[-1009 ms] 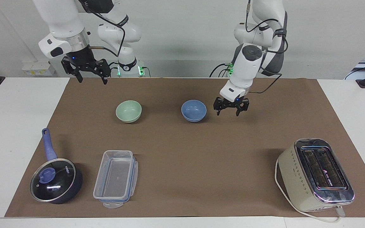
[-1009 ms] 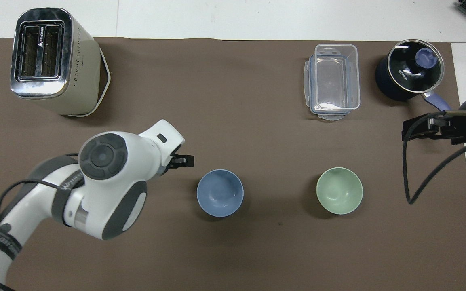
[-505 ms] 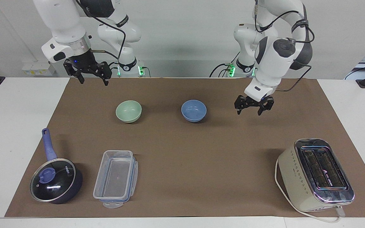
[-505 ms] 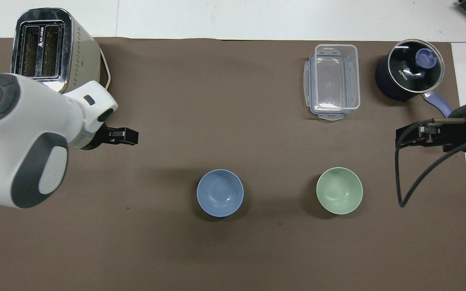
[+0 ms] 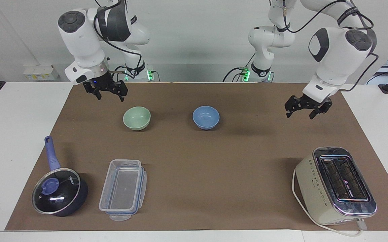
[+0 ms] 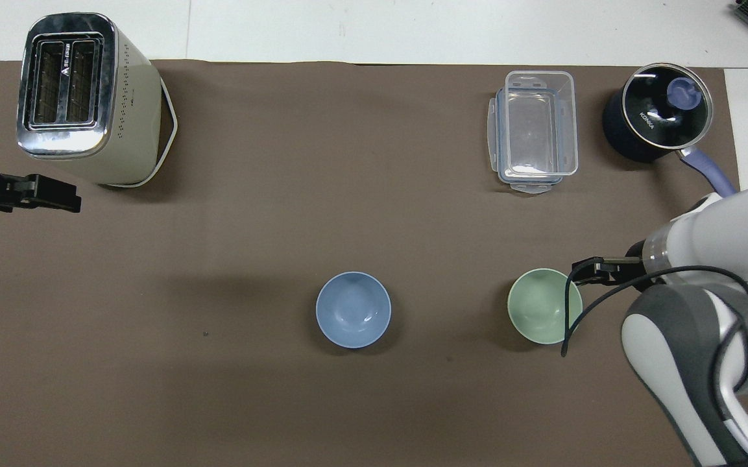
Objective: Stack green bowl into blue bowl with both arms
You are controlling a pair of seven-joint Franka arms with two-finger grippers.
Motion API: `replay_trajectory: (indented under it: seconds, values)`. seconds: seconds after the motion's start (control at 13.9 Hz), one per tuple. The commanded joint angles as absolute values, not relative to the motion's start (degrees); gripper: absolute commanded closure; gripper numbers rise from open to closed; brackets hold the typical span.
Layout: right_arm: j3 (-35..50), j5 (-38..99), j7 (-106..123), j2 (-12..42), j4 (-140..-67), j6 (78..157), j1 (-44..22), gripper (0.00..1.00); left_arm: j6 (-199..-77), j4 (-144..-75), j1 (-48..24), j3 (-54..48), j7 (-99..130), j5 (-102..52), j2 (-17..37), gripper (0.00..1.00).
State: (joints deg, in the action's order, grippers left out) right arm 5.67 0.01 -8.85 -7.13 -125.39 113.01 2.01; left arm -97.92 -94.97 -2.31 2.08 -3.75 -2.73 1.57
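We found the green bowl (image 5: 136,117) resting upright on the brown mat (image 5: 194,188), toward the right arm's end of the table, with the blue bowl (image 5: 206,117) beside it, apart from it and about as near the robots; both bowls were empty and neither was touched. The right gripper (image 5: 107,92) hung in the air over the mat close by the green bowl's rim, its fingers spread wide and holding nothing; the left gripper (image 5: 307,108) hung over the mat toward the left arm's end, well apart from the blue bowl, also spread wide and empty. We judged the stacking not yet begun, with the right arm the better placed to take the green bowl. The bowl's wall looked smooth and curved, so a pinch on the rim could slip or tip the bowl if the fingers closed off-centre; a descent set too far to one side could shove the bowl along the mat instead of straddling its rim. A release made too high or off-centre over the blue bowl could leave the green one cocked on its edge or knock the blue one away, since nothing held it steady.
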Motion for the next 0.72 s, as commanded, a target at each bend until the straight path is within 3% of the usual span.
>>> replay_trajectory:
  seconds: [0.0,0.22,0.65]
  values:
    - [6.24,1.32,-9.14,-8.88,-133.14,120.13,2.46,0.00,-92.92,-90.10,0.26,1.49,-3.96,-2.46,2.11,0.00]
    - [6.24,1.41,-9.14,-7.82,-136.83,124.69,2.55,0.00,-89.30,-86.75,1.23,2.02,-3.69,-2.46,2.29,0.00]
    - [6.24,1.41,-7.56,-6.33,-141.85,132.52,2.55,0.00,-90.09,-88.07,1.05,1.93,-2.29,-1.67,1.23,0.00]
